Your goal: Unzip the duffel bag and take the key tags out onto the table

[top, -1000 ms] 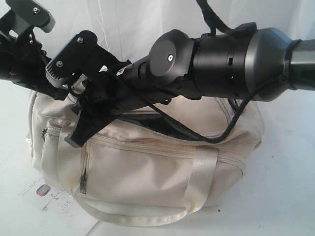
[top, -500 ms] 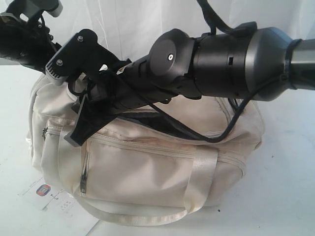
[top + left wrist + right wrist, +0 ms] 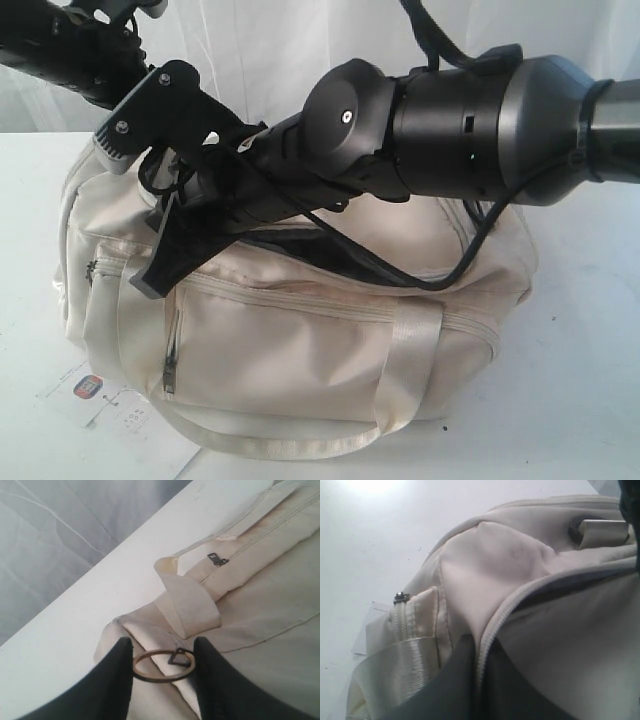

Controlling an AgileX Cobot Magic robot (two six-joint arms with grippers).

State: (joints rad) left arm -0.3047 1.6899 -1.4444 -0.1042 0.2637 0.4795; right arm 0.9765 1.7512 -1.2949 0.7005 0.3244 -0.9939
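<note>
- Duffel bag (image 3: pixel 330 350) sits on white table (image 3: pixel 585 390), top zip partly open, dark lining (image 3: pixel 300 243) showing.
- R gripper (image 3: pixel 477 690) is clenched on the bag's zip edge, near one end.
- L gripper (image 3: pixel 162 650) hangs above the same end of the bag, fingers pinching a metal ring (image 3: pixel 155 680). Ring is prob. off the key tags, but the view is too tight to tell.
- Paper hang-tag (image 3: pixel 100 392) lies on the table by the bag's front corner.

The duffel bag (image 3: pixel 330 340) sits on the bench (image 3: pixel 580 400) near its far edge — a paper hang-tag (image 3: pixel 100 395) lies at the bag's near-left corner.
</note>
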